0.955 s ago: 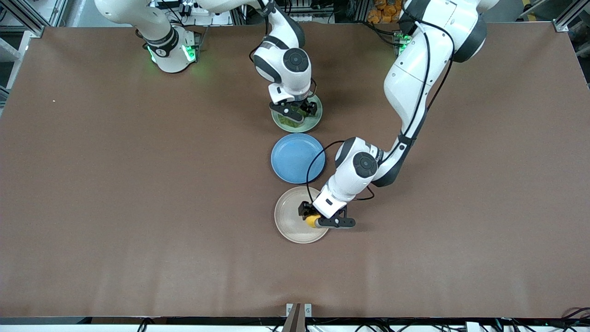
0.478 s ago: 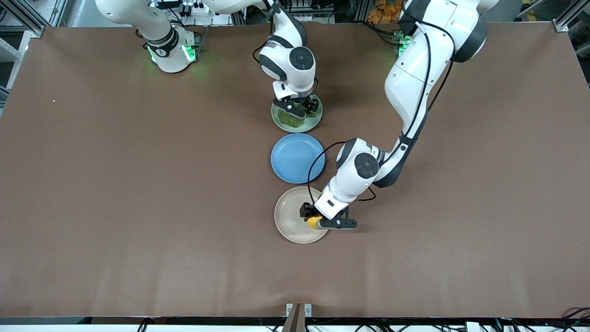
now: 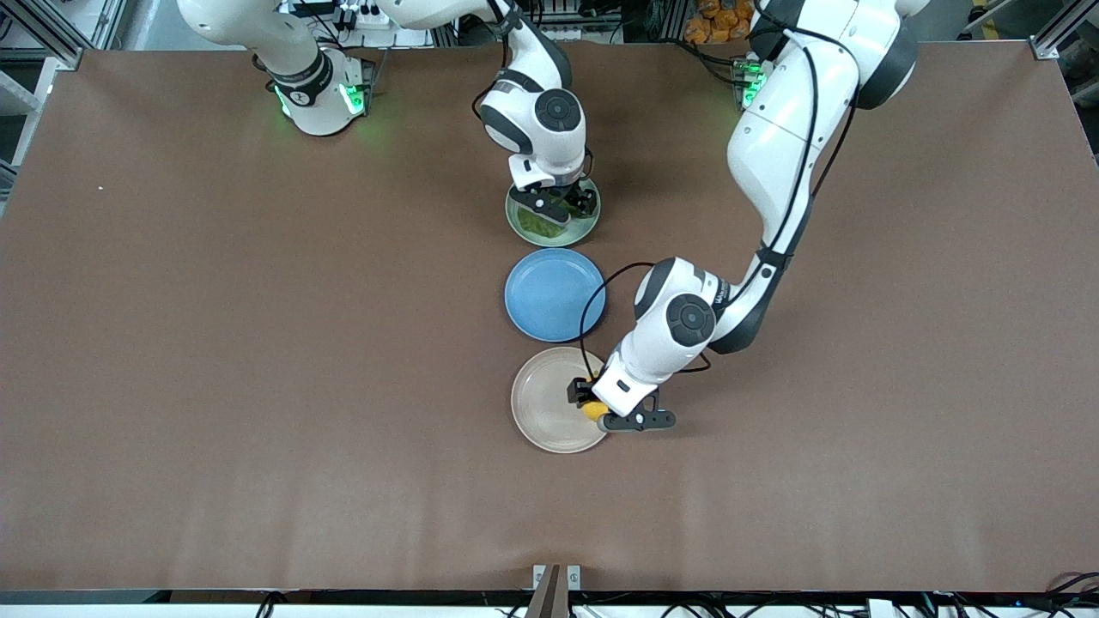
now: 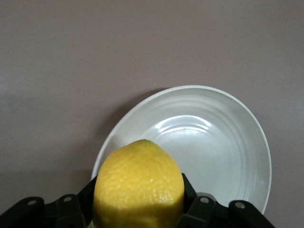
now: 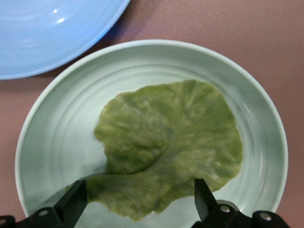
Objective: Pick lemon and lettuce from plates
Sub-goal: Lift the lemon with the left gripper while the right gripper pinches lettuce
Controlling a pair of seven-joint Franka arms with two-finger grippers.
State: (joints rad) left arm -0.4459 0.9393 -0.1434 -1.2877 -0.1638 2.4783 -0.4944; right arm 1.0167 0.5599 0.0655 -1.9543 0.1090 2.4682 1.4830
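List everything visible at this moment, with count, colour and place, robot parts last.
lemon: one, bright yellow, held in the left gripper over the rim of the beige-cream plate.
lettuce: one, green leaf, lying on the mint green plate.
beige-cream plate: one, nearest the front camera.
blue plate: one, between the other two plates.
mint green plate: one, farthest from the front camera.
table: one, brown.
left gripper: one, black, shut on the lemon.
right gripper: one, black, open, fingers either side of the lettuce's edge, over the mint green plate.
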